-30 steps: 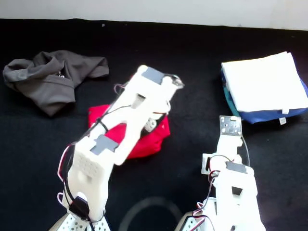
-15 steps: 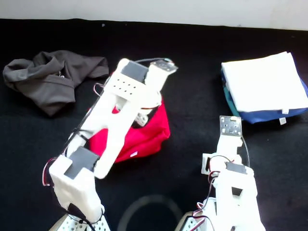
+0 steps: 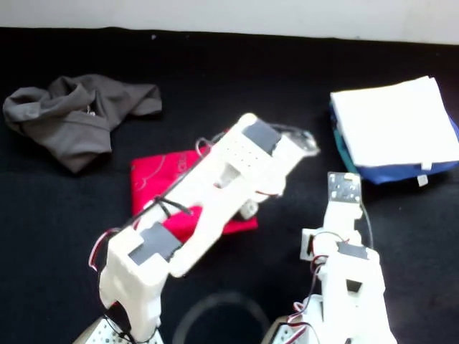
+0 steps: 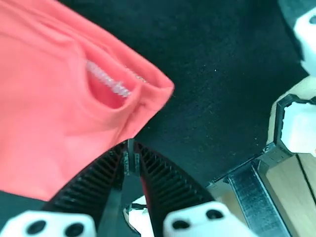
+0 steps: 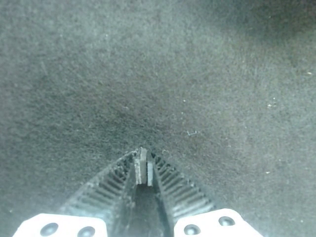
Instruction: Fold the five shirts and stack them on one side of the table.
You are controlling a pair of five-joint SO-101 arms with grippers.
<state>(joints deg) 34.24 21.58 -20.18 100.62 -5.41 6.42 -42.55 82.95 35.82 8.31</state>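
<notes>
The red shirt [image 3: 154,179] lies folded near the table's middle, partly under my left arm [image 3: 229,165], which stretches across it toward the right. In the left wrist view my left gripper [image 4: 131,148] is shut at the red shirt's [image 4: 54,98] folded edge, with red cloth showing between its jaws. A crumpled grey shirt [image 3: 72,118] lies at the far left. At the right, a stack of folded shirts [image 3: 394,122] has a white one on top and blue and teal ones beneath. My right gripper [image 5: 142,165] is shut on nothing, low over the black tabletop [image 5: 197,74] and in front of the stack.
Black cloth covers the table [image 3: 237,72]. My right arm [image 3: 348,272] stands at the near right, its gripper [image 3: 343,188] pointing down at the tabletop. Open room lies along the far side and between the red shirt and the stack.
My left arm first moved slightly toward the far left, then swung right. The shirt now lies flatter, with its near right corner by the gripper. The right arm has kept still.
</notes>
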